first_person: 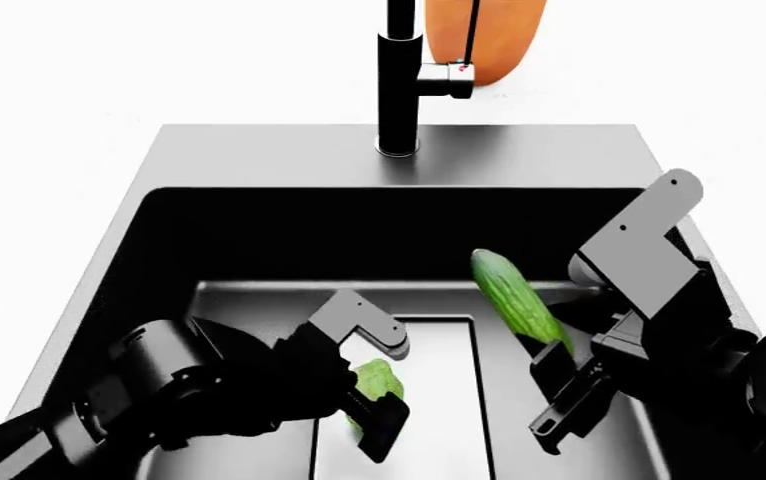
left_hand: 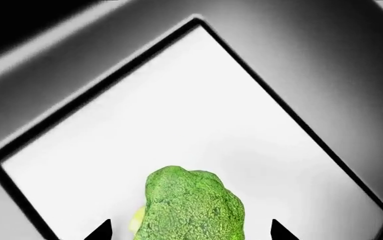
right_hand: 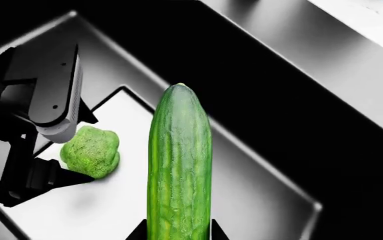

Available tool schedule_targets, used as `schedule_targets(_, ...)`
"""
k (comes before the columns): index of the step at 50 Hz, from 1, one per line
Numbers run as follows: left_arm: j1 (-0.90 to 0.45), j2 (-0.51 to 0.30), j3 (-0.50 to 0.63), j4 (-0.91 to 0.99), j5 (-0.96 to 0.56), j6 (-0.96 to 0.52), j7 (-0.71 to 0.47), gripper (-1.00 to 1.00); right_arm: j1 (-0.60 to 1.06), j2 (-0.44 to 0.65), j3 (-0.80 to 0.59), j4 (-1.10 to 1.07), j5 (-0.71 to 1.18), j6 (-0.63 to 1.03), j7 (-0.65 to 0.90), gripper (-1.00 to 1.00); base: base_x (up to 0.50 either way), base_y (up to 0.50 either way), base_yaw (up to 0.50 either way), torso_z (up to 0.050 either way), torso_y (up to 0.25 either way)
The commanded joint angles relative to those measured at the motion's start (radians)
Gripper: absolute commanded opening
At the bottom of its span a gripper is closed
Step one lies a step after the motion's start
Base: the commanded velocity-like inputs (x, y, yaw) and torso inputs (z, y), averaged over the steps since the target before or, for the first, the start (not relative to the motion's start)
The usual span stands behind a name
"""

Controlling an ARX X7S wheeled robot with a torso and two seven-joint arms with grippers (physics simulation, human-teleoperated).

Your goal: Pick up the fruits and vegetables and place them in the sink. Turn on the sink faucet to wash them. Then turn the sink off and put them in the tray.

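Note:
The light-green broccoli floret [left_hand: 191, 210] lies on the pale drain panel [left_hand: 178, 110] at the bottom of the black sink [first_person: 223, 150]. My left gripper [left_hand: 191, 234] is open, its fingers on either side of the broccoli [first_person: 380, 380] with gaps showing. My right gripper [right_hand: 178, 235] is shut on the dark-green cucumber [right_hand: 178, 170] and holds it tilted inside the basin, right of the panel; the cucumber also shows in the head view [first_person: 517, 300]. The black faucet [first_person: 398, 90] stands behind the basin, its lever [first_person: 453, 78] pointing right. The tray is out of view.
An orange plant pot [first_person: 490, 35] stands behind the faucet at the right. The sink's grey rim and dark walls enclose both arms. White counter lies around the sink.

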Motion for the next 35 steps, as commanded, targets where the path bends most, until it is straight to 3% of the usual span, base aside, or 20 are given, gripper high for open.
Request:
schedule_targets(1, 0.02, 0.024, 0.047, -0.05, 0.062, 0.045, 0.046, 1.0, -0.012, 0.001, 0.001, -0.004, -0.017, -0.007, -0.007, -1.0, 0.0, 0.0, 0.0, 0.0, 0.0)
schedule_targets(13, 0.039, 0.045, 0.085, -0.113, 0.118, 0.091, 0.08, 1.0, -0.017, 0.006, 0.0, -0.015, -0.011, -0.014, 0.004, -1.0, 0.0, 0.0, 0.0, 0.0, 0.0)
schedule_targets(14, 0.041, 0.046, 0.086, -0.117, 0.121, 0.096, 0.081, -1.0, -0.017, 0.005, -0.001, -0.015, -0.01, -0.014, 0.005, -1.0, 0.0, 0.0, 0.0, 0.0, 0.0)
schedule_targets(28, 0.046, 0.007, 0.033, -0.051, 0.085, 0.112, 0.036, -1.0, 0.001, -0.01, -0.006, -0.016, 0.012, -0.007, 0.028, -1.0, 0.0, 0.0, 0.0, 0.0, 0.0)
schedule_targets(35, -0.116, -0.143, -0.116, 0.288, -0.2, -0.103, -0.153, -1.0, -0.06, -0.005, 0.019, -0.018, -0.035, -0.092, -0.016, -1.0, 0.0, 0.0, 0.0, -0.016, 0.25)
